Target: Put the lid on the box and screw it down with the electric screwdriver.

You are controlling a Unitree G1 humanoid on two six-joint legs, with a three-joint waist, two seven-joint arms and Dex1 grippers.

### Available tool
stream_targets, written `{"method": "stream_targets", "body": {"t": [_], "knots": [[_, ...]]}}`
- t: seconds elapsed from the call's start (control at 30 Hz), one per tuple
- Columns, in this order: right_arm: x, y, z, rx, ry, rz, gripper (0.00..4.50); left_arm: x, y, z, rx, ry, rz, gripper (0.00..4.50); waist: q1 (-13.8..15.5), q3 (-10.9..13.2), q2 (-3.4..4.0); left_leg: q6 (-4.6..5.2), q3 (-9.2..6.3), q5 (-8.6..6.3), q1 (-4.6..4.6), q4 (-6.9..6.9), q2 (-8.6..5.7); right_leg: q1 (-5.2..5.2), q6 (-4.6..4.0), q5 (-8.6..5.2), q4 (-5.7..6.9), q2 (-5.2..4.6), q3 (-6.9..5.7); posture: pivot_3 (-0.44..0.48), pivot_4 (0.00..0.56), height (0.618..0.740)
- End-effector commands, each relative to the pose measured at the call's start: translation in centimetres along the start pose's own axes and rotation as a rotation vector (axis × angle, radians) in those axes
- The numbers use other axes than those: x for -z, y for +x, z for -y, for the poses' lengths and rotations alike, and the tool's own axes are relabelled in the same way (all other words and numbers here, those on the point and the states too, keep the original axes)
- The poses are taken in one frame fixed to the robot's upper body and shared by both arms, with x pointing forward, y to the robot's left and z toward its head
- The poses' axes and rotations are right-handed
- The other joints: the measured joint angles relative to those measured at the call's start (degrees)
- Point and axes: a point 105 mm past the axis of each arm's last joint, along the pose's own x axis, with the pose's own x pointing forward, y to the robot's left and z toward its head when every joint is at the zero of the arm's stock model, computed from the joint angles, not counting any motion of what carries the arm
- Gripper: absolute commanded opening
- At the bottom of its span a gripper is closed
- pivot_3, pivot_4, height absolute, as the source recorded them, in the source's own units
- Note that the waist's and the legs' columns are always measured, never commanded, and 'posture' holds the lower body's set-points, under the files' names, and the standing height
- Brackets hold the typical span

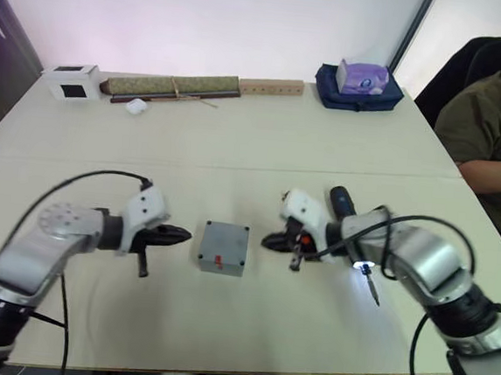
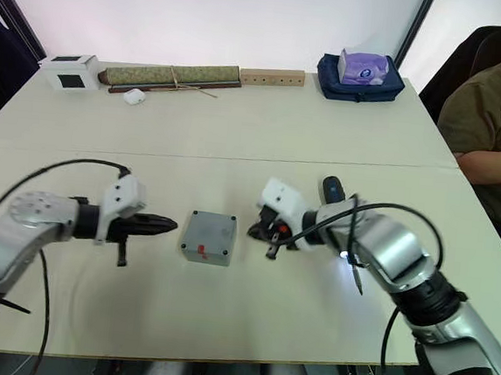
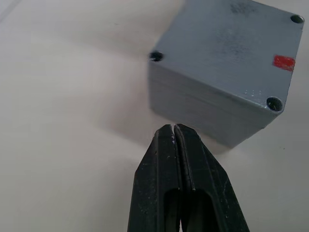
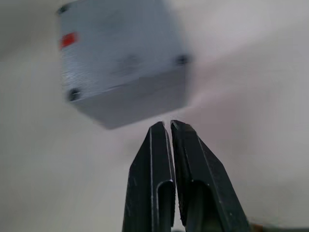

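My left hand (image 1: 179, 233) hovered low over the counter (image 1: 263, 145), its two black fingers (image 3: 179, 145) pressed together, tip aimed at the box (image 1: 222, 248) just to its right and not touching it. My right hand (image 1: 272, 240) mirrored it from the other side, fingers (image 4: 166, 140) nearly shut with only a sliver between them and empty, also a little short of the box. The box sat at the centre of the frame between the two hands, with the lid (image 3: 231, 48) already lying flat on top of it (red mark near one corner, dark screw holes at the corners). The electric screwdriver (image 1: 357, 241) lay on the counter right of centre, partly hidden behind my right arm, its thin bit pointing toward the lower edge and a white light glowing at its tip. In the upper left stood a white cube (image 1: 72, 81), and at the right edge a seated person (image 1: 492, 130).
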Motion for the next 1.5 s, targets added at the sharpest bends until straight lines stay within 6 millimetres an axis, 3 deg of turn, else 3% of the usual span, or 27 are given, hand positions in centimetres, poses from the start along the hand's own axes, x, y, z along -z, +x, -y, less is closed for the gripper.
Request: {"method": "stream_targets", "body": {"t": [0.03,0.5,0.7,0.87,0.97,1.1,1.27,1.5], "knots": [[-1.2,0.3,-0.3,-0.012,-0.035,0.031,0.11,-0.4,0.7,-0.8,-0.014,0.036,0.014,0.0,0.01,0.0,0.0,0.0,-0.02,0.0,0.0,0.02,0.0,-0.01,0.0,0.0,0.04,0.02,-0.01,0.0,0.15,0.74],[-1.7,0.3,-1.5,-0.063,-0.015,0.021,0.11,-1.8,4.5,-3.3,0.024,0.105,0.054,0.0,-0.03,-0.02,-0.01,0.0,-0.12,0.0,0.02,0.1,-0.01,0.01,0.0,0.01,0.2,0.01,-0.14,0.0,0.15,0.74],[-0.6,-2.4,1.7,0.11,-0.089,-0.061,0.11,0.4,2.1,-3.7,0.03,0.155,-0.06,0.0,-0.34,-0.01,-0.01,0.0,-0.12,0.0,0.02,0.11,-0.02,0.0,0.0,0.01,0.22,0.0,-0.14,0.0,0.15,0.74],[-1.2,-2.8,4.3,0.199,-0.071,-0.013,0.11,0.9,-0.2,-0.6,0.176,0.14,-0.094,0.0,-0.37,-0.01,0.0,0.0,-0.12,0.0,0.06,0.08,0.03,-0.01,-0.02,0.0,0.24,0.05,-0.13,0.0,0.15,0.74],[-1.7,-2.1,4.7,0.193,-0.044,0.032,0.11,0.5,-0.6,0.7,0.23,0.116,-0.078,0.0,-0.23,-0.01,-0.01,0.0,-0.11,0.0,0.05,0.08,0.02,-0.01,-0.02,0.0,0.25,0.01,-0.12,0.0,0.15,0.74],[-2.1,-0.8,4.2,0.143,0.009,0.079,0.11,0.0,0.1,1.4,0.239,0.11,-0.058,0.0,0.13,-0.02,-0.02,0.0,-0.11,0.0,0.03,0.12,0.0,0.02,-0.01,0.0,0.25,-0.02,-0.13,0.0,0.15,0.74],[-1.7,0.9,3.0,0.089,0.032,0.077,0.11,-0.9,1.7,0.7,0.187,0.128,-0.022,0.0,0.0,-0.02,-0.01,0.0,-0.13,0.0,0.04,0.14,-0.01,0.03,-0.01,0.0,0.27,0.0,-0.14,0.0,0.15,0.74],[-1.7,1.1,1.4,0.032,0.05,0.076,0.11,-1.9,2.1,-0.2,0.158,0.156,0.0,0.0,-0.03,-0.02,-0.02,0.0,-0.13,0.0,0.06,0.14,-0.01,0.02,-0.01,0.0,0.35,0.01,-0.14,0.0,0.15,0.74]]}}
